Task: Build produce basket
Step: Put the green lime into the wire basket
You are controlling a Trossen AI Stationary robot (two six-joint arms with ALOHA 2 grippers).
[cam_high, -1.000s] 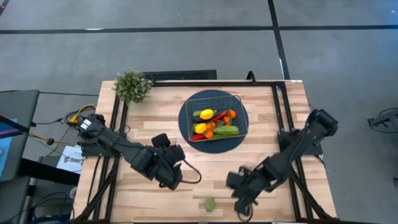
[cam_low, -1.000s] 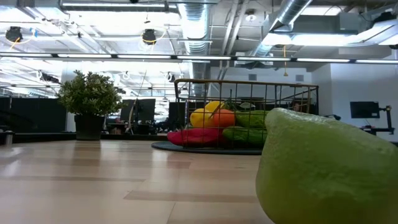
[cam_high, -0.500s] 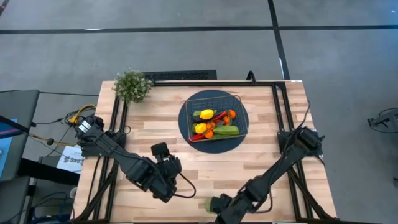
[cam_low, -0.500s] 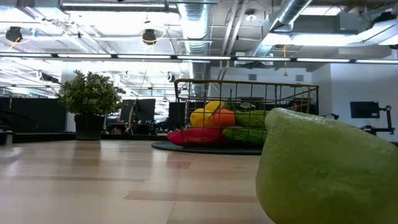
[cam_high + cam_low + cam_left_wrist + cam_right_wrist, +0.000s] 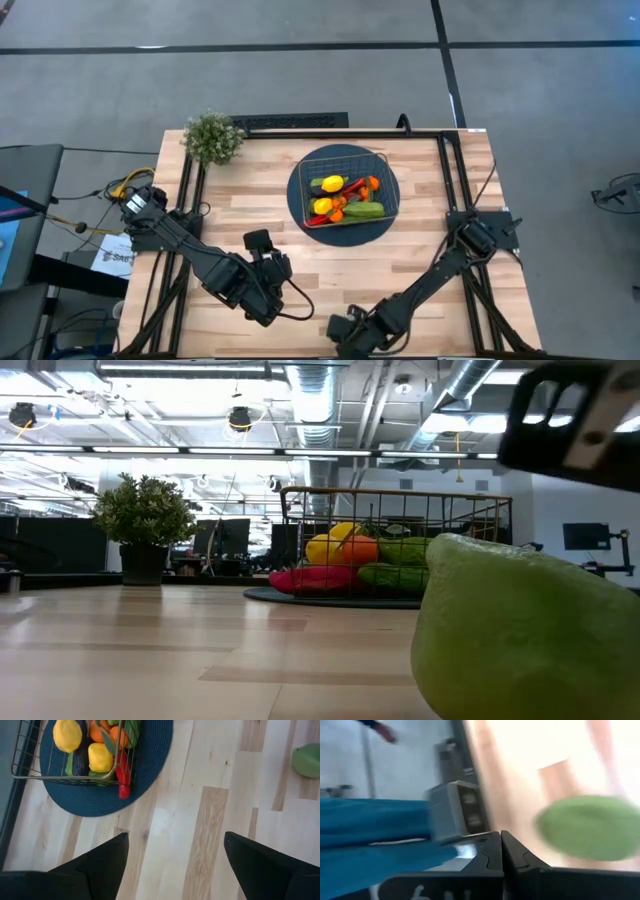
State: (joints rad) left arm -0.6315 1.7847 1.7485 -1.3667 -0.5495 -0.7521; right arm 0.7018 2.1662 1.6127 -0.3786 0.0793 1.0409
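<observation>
A green lime (image 5: 520, 630) lies on the table by the near edge, also showing in the left wrist view (image 5: 307, 760) and the right wrist view (image 5: 590, 827). In the high view my right gripper (image 5: 344, 334) covers it. That gripper (image 5: 501, 840) is shut, its fingers beside the lime; part of it shows dark above the lime (image 5: 575, 415). The wire basket (image 5: 352, 149) stands on a round blue mat (image 5: 382, 228) and holds lemons, red pepper, cucumber and small oranges (image 5: 343, 198). My left gripper (image 5: 266, 303) hovers open (image 5: 175, 837) over bare wood left of the lime. My right gripper's shut fingers (image 5: 520, 857) lie close beside the lime, which rests on the table; whether they touch it I cannot tell.
A bushy green plant (image 5: 212, 137) stands at the far left corner. The low camera's box (image 5: 460, 815) sits at the near edge close to the right gripper. Bare wood lies between the mat and the near edge.
My right gripper has swung from right of the lime toward the table's left and near edge, and now sits over the lime and shows in the low view. My left gripper has drawn a little toward the near edge. The lime has stayed where it was.
</observation>
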